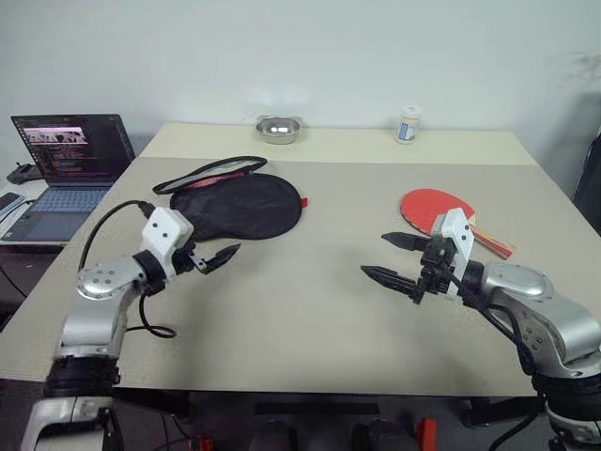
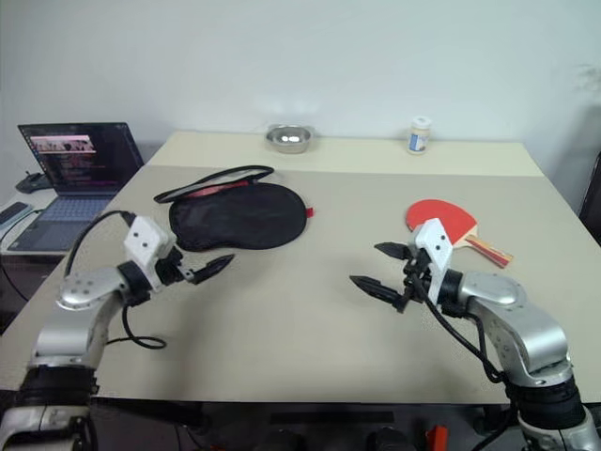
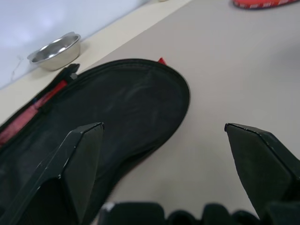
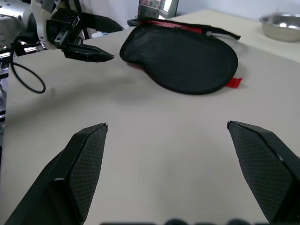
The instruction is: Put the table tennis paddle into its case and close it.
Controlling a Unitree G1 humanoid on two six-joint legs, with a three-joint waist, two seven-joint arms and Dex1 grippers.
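A: Where is the case sitting?

B: It is lying flat on the table, on the robot's left half, black side up. Its zip edge is gaping at the far side, and a strip of red is showing through there. A small red tab is sticking out at its right end.

A: And the table tennis paddle?

B: It is lying on the right half, well apart from the case, red face up, with its handle pointing toward the table's right edge.

A: What are the 2 grippers doing?

B: The left gripper is hovering near the case's near edge, not touching it, its jaws spread wide and gripping nothing. The right gripper is hovering just in front of the paddle, its jaws also spread and empty.

A: Anything else around?

B: A metal bowl and a small jar are standing at the far edge of the table. An open laptop is sitting off to the left.
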